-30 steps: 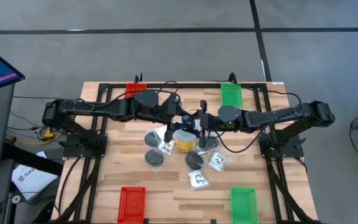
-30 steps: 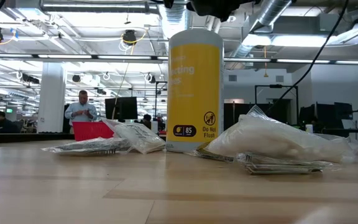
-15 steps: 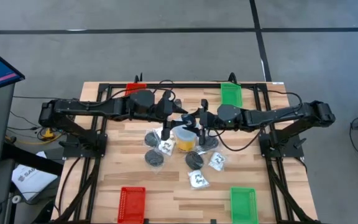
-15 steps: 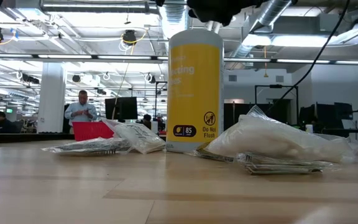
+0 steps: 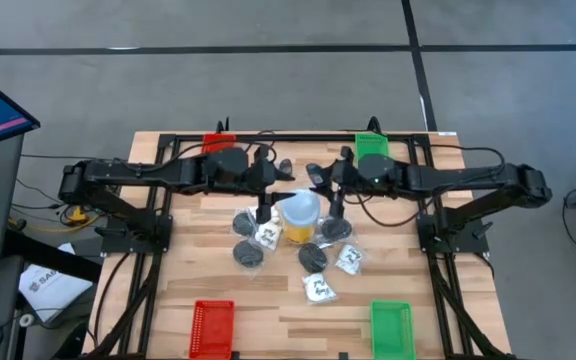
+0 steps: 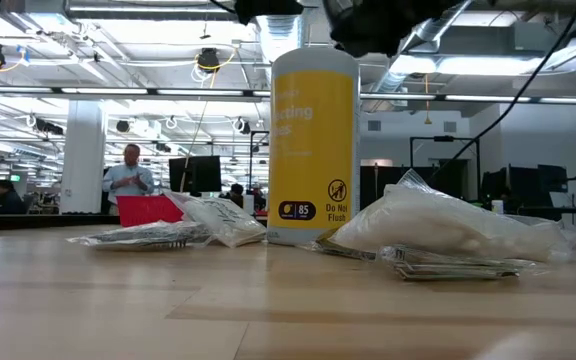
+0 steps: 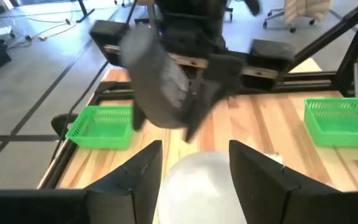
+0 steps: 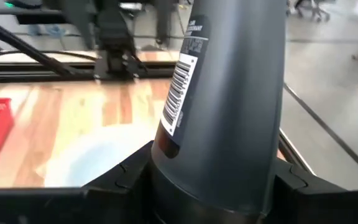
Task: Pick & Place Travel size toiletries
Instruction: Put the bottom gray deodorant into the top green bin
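Even, bright overhead light is falling on the wooden worktop in the high view, leaving only short soft shadows under the arms, while in the low view ceiling lamps are glaring and washing out the room behind the yellow jar. The near edge of the worktop is lying out of focus in that low view. In the left wrist view a dark bottle is smearing with motion blur, and in the right wrist view it is filling the frame close up while the background behind it is blurring.
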